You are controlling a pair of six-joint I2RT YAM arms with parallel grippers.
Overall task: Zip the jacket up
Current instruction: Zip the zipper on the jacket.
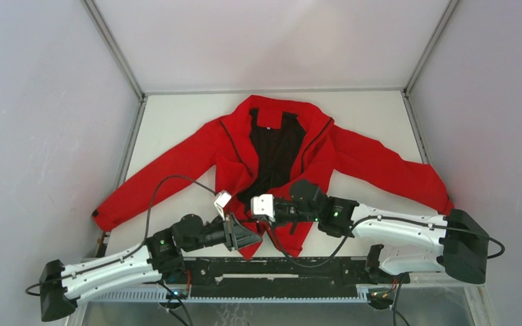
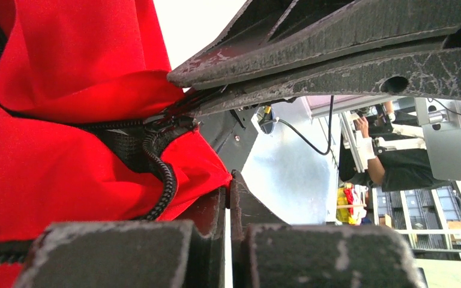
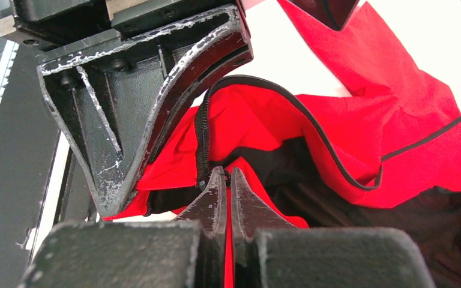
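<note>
so left gripper [image 2: 228, 195] and right gripper [image 3: 227, 186] are both pinched tight on the bottom zipper edges of the bright red fabric jacket [image 1: 353, 153], sprawled open on a white tabletop [image 1: 177, 122], pale grey walls [image 1: 34, 102] around.

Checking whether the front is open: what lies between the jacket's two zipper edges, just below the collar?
Only the black lining of the jacket lies there, with nothing covering it. The top external view shows this most plainly.

table [image 1: 177, 122]: white | walls [image 1: 41, 102]: pale grey | background: person [image 2: 405, 171], possibly seated
</note>
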